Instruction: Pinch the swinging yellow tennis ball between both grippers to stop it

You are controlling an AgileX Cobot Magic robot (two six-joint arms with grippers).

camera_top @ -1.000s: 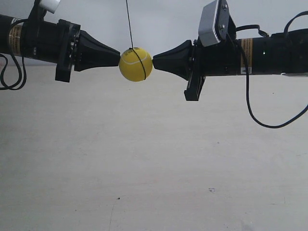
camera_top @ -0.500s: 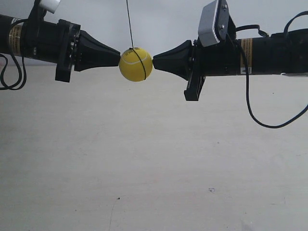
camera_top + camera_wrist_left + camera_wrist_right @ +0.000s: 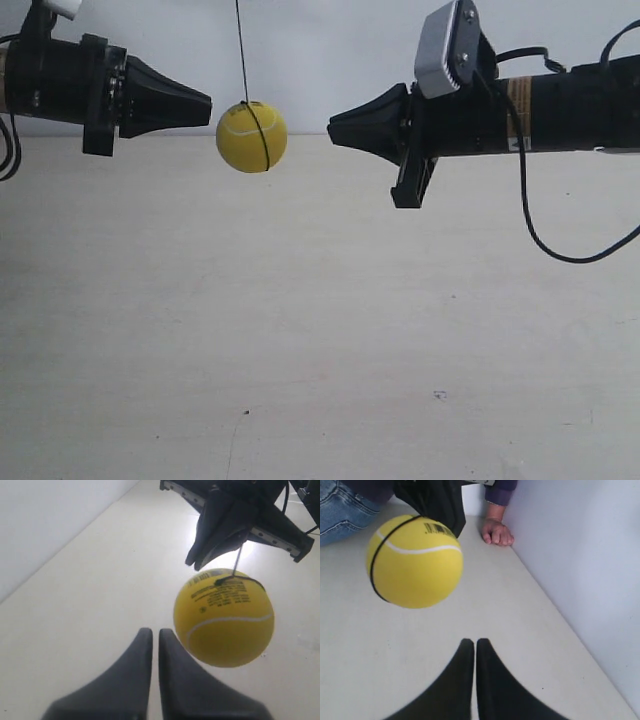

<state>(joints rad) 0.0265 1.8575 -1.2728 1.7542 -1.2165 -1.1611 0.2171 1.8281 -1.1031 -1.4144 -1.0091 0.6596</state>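
Lab-like robot test bench: white tabletop (image 3: 320, 350), plain pale wall (image 3: 330, 45).

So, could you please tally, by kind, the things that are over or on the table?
Yellow tennis ball: 1
String: 1
Grippers: 2, the left gripper and the right gripper
Person's hand: 1
Total: 5
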